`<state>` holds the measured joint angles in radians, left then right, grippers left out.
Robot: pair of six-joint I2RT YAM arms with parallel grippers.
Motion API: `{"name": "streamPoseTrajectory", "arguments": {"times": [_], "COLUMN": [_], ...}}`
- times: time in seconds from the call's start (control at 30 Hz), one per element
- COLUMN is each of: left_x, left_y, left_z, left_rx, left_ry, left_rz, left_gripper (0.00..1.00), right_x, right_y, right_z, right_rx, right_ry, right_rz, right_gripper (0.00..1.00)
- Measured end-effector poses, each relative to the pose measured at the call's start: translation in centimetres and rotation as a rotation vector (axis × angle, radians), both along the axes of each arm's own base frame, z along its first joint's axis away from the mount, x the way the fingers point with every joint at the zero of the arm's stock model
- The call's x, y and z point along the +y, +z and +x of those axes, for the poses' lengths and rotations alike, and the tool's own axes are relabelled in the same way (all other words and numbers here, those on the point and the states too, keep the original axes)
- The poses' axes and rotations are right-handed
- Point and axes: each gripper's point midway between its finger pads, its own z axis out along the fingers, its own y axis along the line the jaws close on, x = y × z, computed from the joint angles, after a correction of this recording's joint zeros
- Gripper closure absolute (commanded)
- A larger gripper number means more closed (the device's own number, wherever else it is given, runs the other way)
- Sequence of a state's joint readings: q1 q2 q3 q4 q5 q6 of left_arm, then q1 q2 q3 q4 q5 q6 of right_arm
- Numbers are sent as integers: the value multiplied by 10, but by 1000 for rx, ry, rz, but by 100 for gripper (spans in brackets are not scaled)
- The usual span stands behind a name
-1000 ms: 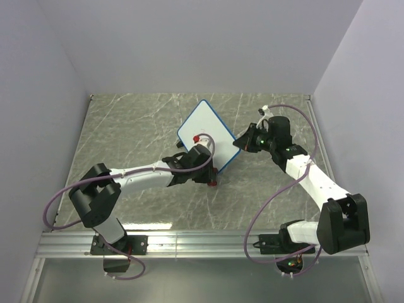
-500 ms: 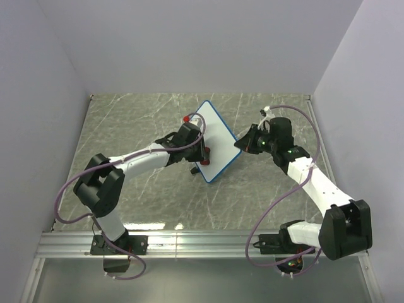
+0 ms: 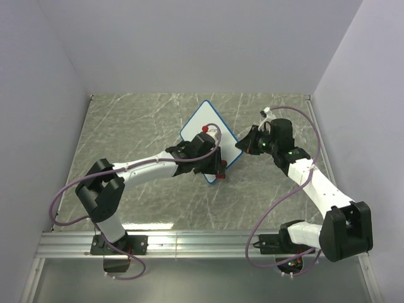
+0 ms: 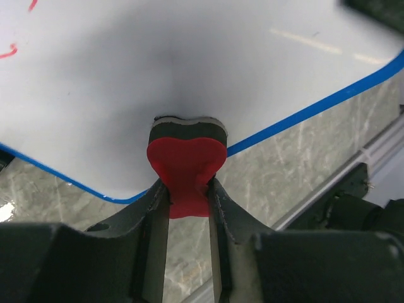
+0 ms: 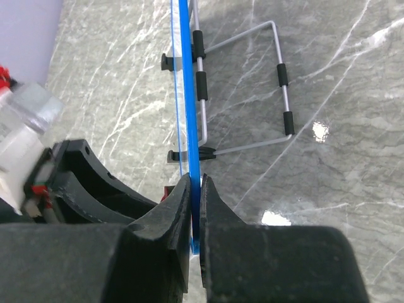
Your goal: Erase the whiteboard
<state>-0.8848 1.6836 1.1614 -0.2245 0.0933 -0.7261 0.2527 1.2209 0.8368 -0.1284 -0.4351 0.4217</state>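
The whiteboard (image 3: 203, 123), white with a thin blue frame, stands tilted in the middle of the marble table. My left gripper (image 3: 211, 154) is shut on a red eraser (image 4: 186, 165) whose dark felt pad is pressed against the board's white face (image 4: 164, 69). Faint red marks (image 4: 7, 52) remain at the top left of the left wrist view. My right gripper (image 3: 243, 144) is shut on the board's right edge; the blue frame (image 5: 187, 95) runs edge-on between its fingers (image 5: 173, 218).
The board's wire stand with black sleeves (image 5: 285, 95) rests on the grey marble tabletop (image 3: 132, 132) behind the board. White walls enclose the table; an aluminium rail (image 3: 202, 243) runs along the near edge.
My left gripper swept the eraser across the board, up to near the middle half a second ago and now back down to the right. The board swung a little; the right gripper kept its hold.
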Motion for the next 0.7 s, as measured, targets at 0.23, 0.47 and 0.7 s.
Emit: {"name": "streamPoseTrajectory", "arguments": {"times": [0.23, 0.47, 0.7], "left_x": [7, 48, 45], "left_y": [27, 2, -2], "left_z": [45, 106, 87], "left_rx": [10, 49, 24], "left_ry": [52, 179, 166], "left_rz": [-120, -122, -136], "left_gripper": [100, 100, 100], "right_x": [1, -1, -2], "right_y": [-3, -9, -9], "right_z": [-7, -13, -16], "right_rx": [22, 50, 55], "right_ry": [-13, -27, -25], "right_rz": [28, 25, 21], "right_gripper": [100, 100, 100]}}
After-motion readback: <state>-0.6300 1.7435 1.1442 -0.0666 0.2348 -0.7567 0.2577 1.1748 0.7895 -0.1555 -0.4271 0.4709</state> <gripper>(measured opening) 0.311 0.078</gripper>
